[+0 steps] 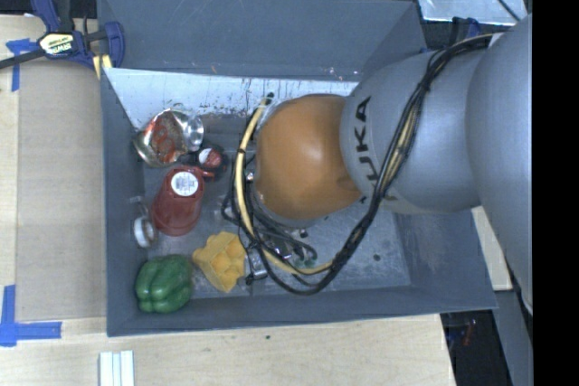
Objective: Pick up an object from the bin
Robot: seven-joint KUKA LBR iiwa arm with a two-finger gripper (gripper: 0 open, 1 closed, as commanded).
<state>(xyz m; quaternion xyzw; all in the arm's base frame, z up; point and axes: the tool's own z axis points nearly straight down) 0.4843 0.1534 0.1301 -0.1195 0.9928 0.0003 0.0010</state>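
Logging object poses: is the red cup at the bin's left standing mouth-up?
No: the red cup shows its white-stickered base to the camera; tipped or fully inverted, cannot tell.

A grey metal bin (pixel 271 41) carries its load along the left side: a green toy pepper (pixel 164 284) in the near-left corner, a yellow lump (pixel 222 260) just right of it, a red cup (pixel 178 201) farther back, and a shiny metal cup or bowl farthest.

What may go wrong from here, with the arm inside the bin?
The orange cover hides what lies under the wrist, so a grasp there cannot be checked. The loose cables hang near the yellow lump and may snag it. The red cup beside it may be pushed aside.
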